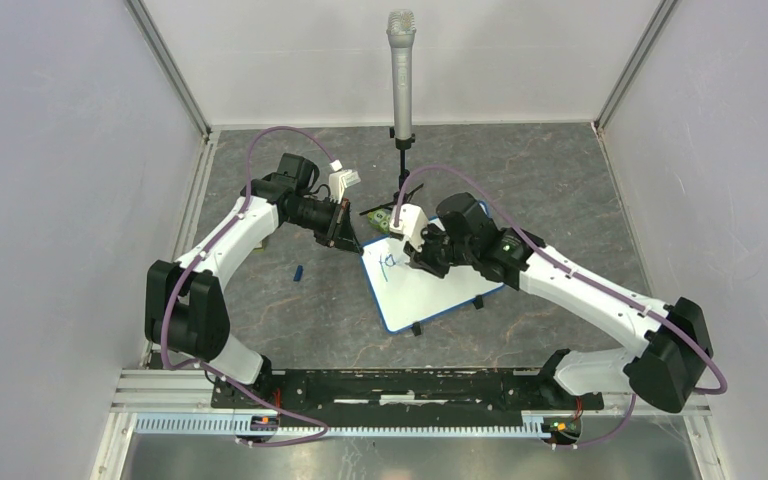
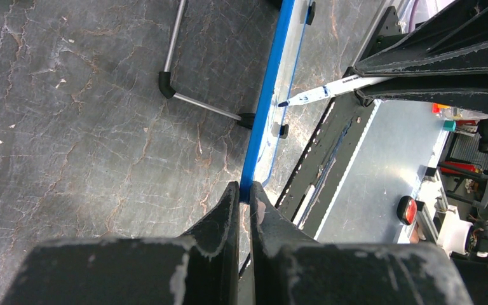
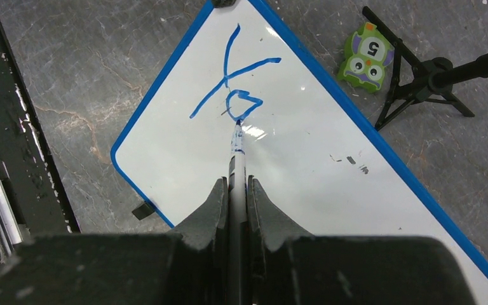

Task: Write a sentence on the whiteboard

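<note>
Sentence (image 1: 388, 263) illegibly small from above

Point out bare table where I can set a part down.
Free: far-right table between the microphone stand and the right wall; the near strip between the whiteboard and the base rail. Crowded: the board's far corner, where the left hand grips its edge, the right hand holds the marker, and the owl toy sits.
</note>
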Robot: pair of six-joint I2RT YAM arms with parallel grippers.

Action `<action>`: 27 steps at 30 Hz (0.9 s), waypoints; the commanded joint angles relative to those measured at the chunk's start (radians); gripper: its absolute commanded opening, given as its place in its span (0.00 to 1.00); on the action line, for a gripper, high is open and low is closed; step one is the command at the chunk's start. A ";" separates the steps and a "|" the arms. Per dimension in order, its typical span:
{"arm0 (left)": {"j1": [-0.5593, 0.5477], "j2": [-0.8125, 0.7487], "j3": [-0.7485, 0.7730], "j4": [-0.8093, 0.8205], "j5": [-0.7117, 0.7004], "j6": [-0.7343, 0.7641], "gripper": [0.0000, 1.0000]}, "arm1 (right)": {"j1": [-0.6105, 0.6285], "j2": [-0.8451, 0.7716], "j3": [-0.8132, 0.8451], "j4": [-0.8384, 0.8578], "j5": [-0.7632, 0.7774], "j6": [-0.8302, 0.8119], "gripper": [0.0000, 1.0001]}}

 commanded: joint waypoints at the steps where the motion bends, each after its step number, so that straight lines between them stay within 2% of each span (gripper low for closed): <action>1: -0.002 -0.031 0.001 0.005 -0.016 0.030 0.03 | -0.001 -0.044 0.030 0.007 -0.041 -0.002 0.00; 11: -0.001 -0.026 0.037 -0.036 0.021 0.051 0.28 | -0.105 -0.098 0.045 0.052 -0.163 0.031 0.00; 14: -0.002 -0.018 0.043 -0.037 0.033 0.051 0.32 | -0.128 -0.108 0.026 0.059 -0.194 0.027 0.00; 21: -0.002 0.007 0.059 -0.043 0.059 0.056 0.33 | -0.137 -0.107 -0.003 0.091 -0.218 0.036 0.00; 27: -0.002 0.009 0.056 -0.043 0.058 0.057 0.23 | -0.135 -0.094 -0.017 0.117 -0.206 0.053 0.00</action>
